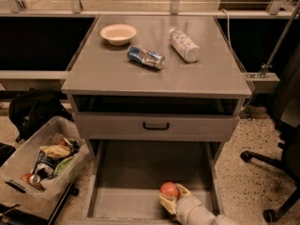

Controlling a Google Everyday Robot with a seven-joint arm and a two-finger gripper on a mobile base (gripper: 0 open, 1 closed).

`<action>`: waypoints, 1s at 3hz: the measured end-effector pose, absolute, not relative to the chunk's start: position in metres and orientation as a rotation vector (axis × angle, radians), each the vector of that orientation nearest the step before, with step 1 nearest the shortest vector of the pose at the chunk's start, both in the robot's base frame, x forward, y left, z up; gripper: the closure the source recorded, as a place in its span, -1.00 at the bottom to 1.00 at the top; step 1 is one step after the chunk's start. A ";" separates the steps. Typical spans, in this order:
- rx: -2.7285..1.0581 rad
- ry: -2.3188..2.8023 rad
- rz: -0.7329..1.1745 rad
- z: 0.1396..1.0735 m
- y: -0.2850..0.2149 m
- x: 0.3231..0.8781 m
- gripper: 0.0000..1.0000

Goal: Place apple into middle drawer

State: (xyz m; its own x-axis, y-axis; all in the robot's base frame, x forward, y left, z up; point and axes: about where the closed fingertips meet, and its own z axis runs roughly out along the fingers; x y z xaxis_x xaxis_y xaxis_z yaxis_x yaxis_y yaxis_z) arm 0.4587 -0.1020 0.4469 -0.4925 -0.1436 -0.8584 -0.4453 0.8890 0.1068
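The red apple (pixel 168 190) sits low in the open middle drawer (pixel 126 177), a large grey drawer with a flat floor, pulled out at the bottom of the cabinet. My gripper (pixel 171 198) comes in from the bottom right on a pale arm. Its fingers are opening around the apple from below and from the right. The apple is near the drawer's front right part, close to the floor.
A drawer front with a black handle (pixel 155 125) is above. On the cabinet top lie a white bowl (pixel 118 33), a blue can (pixel 146 57) and a plastic bottle (pixel 183 44). A bin of snacks (pixel 42 161) stands left. An office chair base (pixel 269 165) is right.
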 end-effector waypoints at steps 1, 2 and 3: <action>-0.424 2.078 0.390 0.447 -0.102 0.459 0.16; -0.424 2.078 0.390 0.447 -0.102 0.459 -0.30; -0.424 2.078 0.390 0.447 -0.102 0.459 -0.77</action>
State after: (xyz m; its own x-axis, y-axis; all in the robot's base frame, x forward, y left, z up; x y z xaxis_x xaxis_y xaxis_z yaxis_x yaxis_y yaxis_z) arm 0.4587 -0.1019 0.4469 -0.4925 -0.1436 -0.8584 -0.4454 0.8889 0.1068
